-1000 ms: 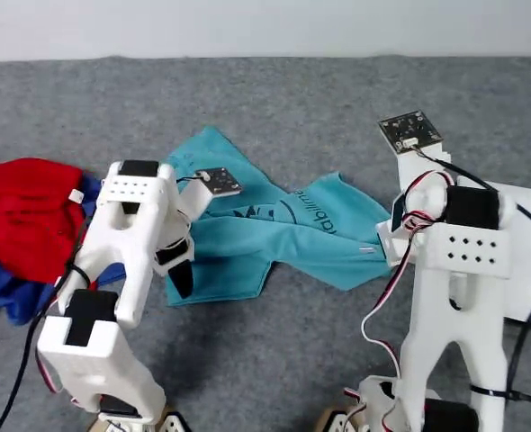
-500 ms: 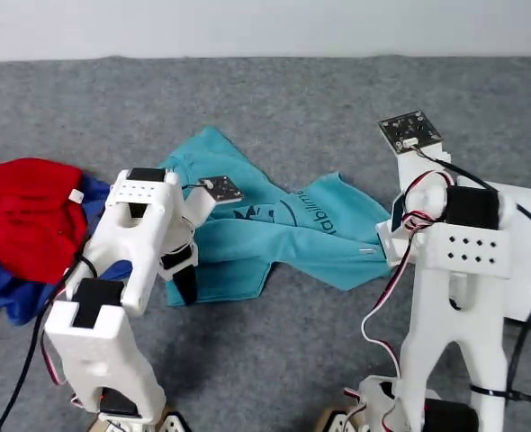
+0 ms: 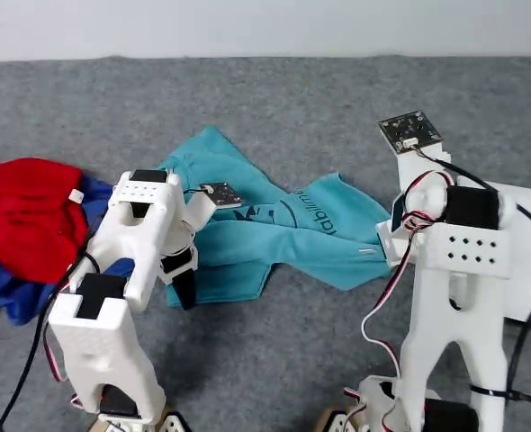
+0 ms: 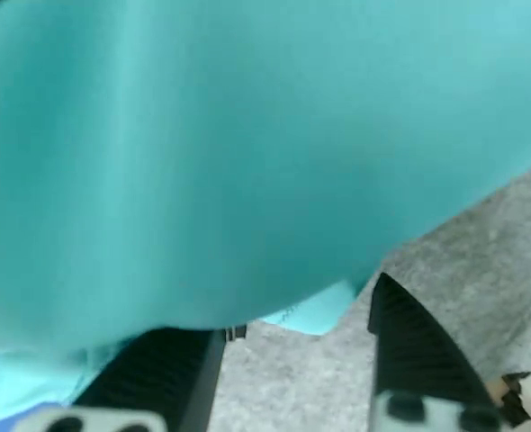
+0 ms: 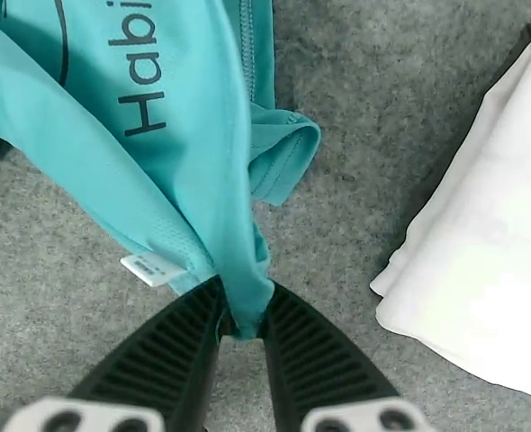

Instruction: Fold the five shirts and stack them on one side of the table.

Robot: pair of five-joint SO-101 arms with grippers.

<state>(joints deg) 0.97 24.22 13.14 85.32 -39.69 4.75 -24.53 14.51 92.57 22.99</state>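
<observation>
Pinching the teal shirt [image 5: 202, 198] is the right gripper [image 5: 245, 299]; left gripper [image 4: 297, 315] is down at the table with fingers [image 4: 411, 353] parted.

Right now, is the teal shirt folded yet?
Not folded: the teal shirt lies rumpled and spread, one edge pinched in the right gripper.

Four shirts [image 3: 310, 236], two arms [image 3: 454, 270].

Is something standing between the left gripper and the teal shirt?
Nothing visible does. The left gripper is down open at the teal shirt's edge, with its cloth directly ahead of it.
</observation>
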